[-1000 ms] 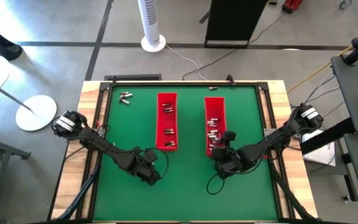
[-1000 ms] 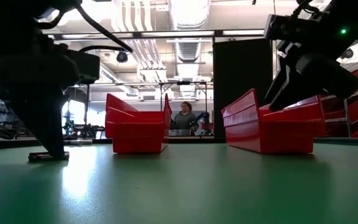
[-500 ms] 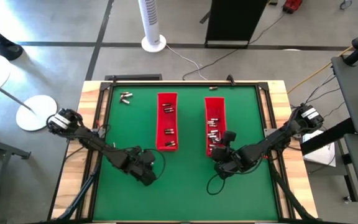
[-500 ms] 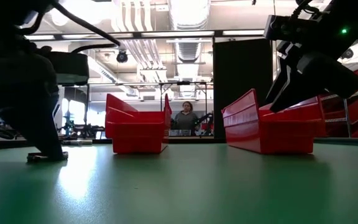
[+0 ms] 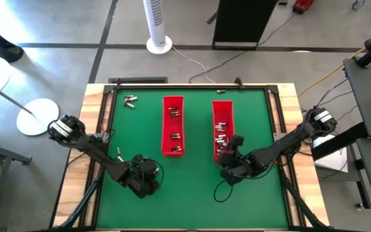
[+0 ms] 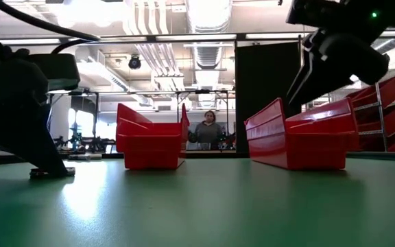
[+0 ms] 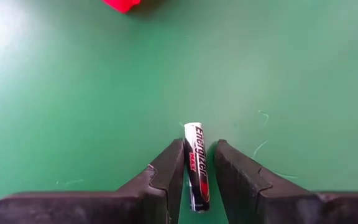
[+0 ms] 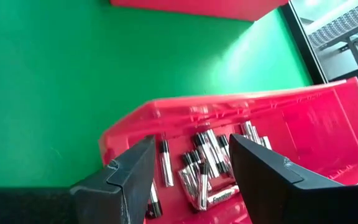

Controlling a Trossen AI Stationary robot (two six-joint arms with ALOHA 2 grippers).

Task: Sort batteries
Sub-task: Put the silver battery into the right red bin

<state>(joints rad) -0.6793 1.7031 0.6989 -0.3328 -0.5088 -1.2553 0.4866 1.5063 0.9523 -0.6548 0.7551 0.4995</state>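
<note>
One battery (image 7: 196, 165) lies flat on the green mat, near the front left; the low view shows it as a short bar (image 6: 50, 172). My left gripper (image 7: 199, 148) is down over it, open, a finger on each side and the battery lengthwise between them. The left finger stands very close to it, but whether it touches I cannot tell. In the high view this gripper (image 5: 147, 185) sits left of the left red tray's (image 5: 173, 125) near end. My right gripper (image 8: 191, 142) hangs open above the near end of the right red tray (image 5: 222, 122), over its batteries (image 8: 204, 163).
A few loose batteries (image 5: 130, 100) lie at the mat's far left corner. The left tray holds some batteries too. A dark cable loop (image 5: 221, 191) lies on the mat below the right arm. A person (image 6: 208, 130) sits beyond the far edge. Bare mat spreads between the arms at the front.
My left gripper has gone down and toward the table's left and near edges, settling over the battery, which has stayed on the mat. My right gripper has kept about still over the right tray.
</note>
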